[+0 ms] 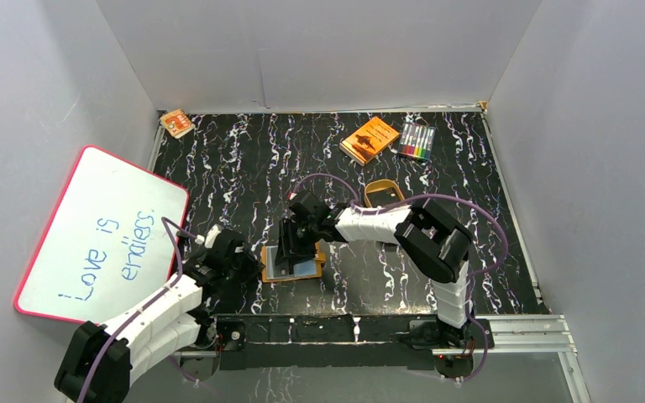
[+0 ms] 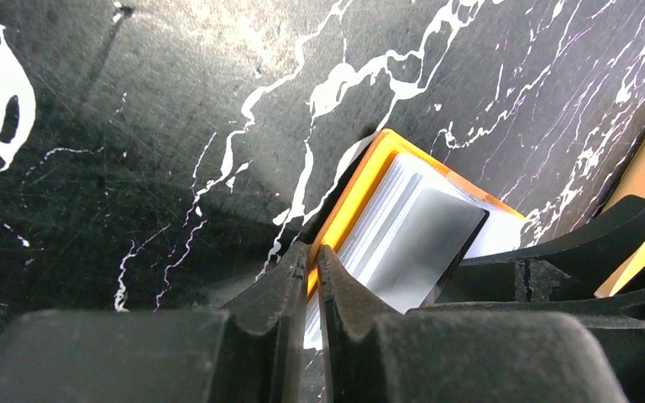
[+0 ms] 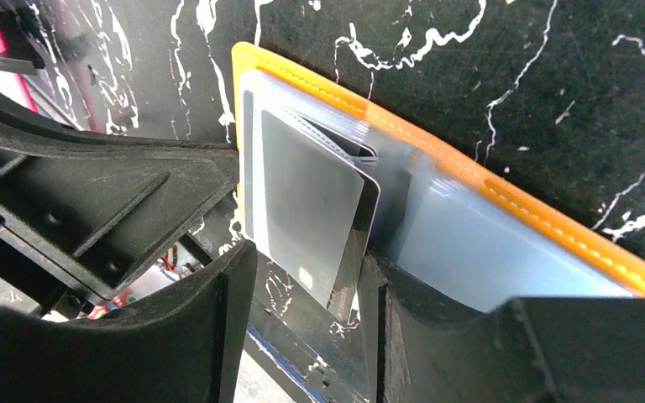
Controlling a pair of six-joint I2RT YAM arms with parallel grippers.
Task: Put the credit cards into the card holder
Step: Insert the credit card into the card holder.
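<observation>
A whiteboard point(image 1: 101, 231) leans against the left wall, and a small orange box point(image 1: 176, 122) sits in the far left corner of the table point(image 1: 243, 159). The left gripper point(image 2: 312, 252) is closed to a thin slit, pinching the orange left edge of the wallet point(image 2: 369, 172). The wallet lies open and flat at the near middle of the table, its clear pockets facing up. A grey card point(image 3: 311, 210) sits tilted on its left half, the far end tucked in a pocket and the near end sticking out. The right gripper point(image 3: 309, 260) hangs over the wallet, its jaws apart astride the card's free end. Further right and back are a gold tray point(image 1: 366, 193), an orange book point(image 1: 369, 138) and a pack of markers point(image 1: 417, 141).
</observation>
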